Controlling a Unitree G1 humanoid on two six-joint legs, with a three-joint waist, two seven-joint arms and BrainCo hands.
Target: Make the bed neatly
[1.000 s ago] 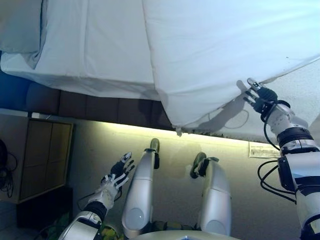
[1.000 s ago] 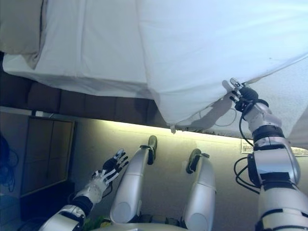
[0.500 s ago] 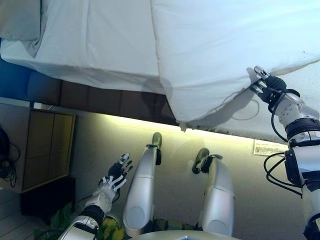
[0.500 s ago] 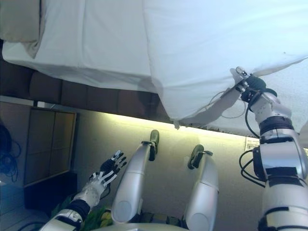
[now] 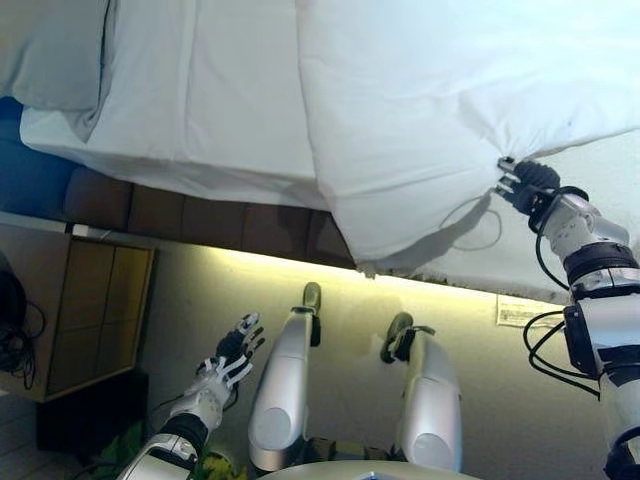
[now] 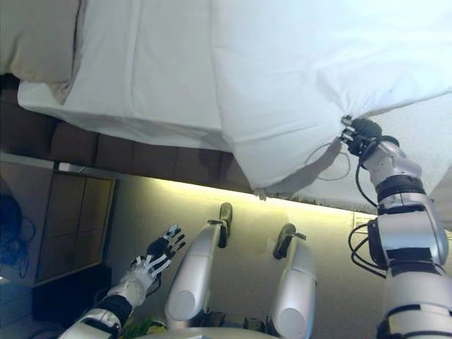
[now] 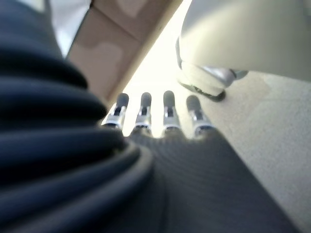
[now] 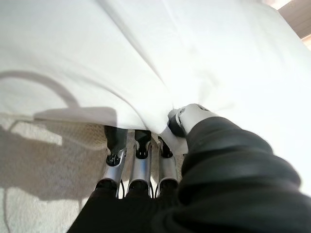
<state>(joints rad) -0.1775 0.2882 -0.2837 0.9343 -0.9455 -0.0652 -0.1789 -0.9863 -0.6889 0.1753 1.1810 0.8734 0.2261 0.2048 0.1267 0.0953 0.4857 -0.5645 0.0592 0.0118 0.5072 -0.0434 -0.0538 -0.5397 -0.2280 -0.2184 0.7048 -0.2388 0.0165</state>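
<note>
- Duvet [image 5: 430, 110] lay on the bed [image 5: 200, 110], covering its right part, with one corner hanging over the near edge above the floor [image 5: 350, 330].
- Bunched at its near edge since the earlier frames: cloth gathered into radiating creases at the right hand [image 5: 527, 183], where it had hung smooth half a second before.
- Right hand closed on that edge; in the right wrist view, fingers [image 8: 141, 155] tucked under the cloth with the thumb pressed on top, a pinch grip.
- Judged as grasp secured, so a pull to spread the duvet could follow.
- Left hand [image 5: 228, 360] hung low beside the body, well apart from the bed, fingers [image 7: 167, 111] straight and holding nothing.
- Pillow [image 5: 55, 50] lay at the far left end of the bed, partly cut off by the frame.
- Hidden: fingertips of the right hand under the cloth, so depth of grip not readable.
- Cut off: far side and right end of the duvet, so overall alignment not assessable.
- Cabinet [image 5: 85, 310] stood in front of the bed's left end, on the floor.
</note>
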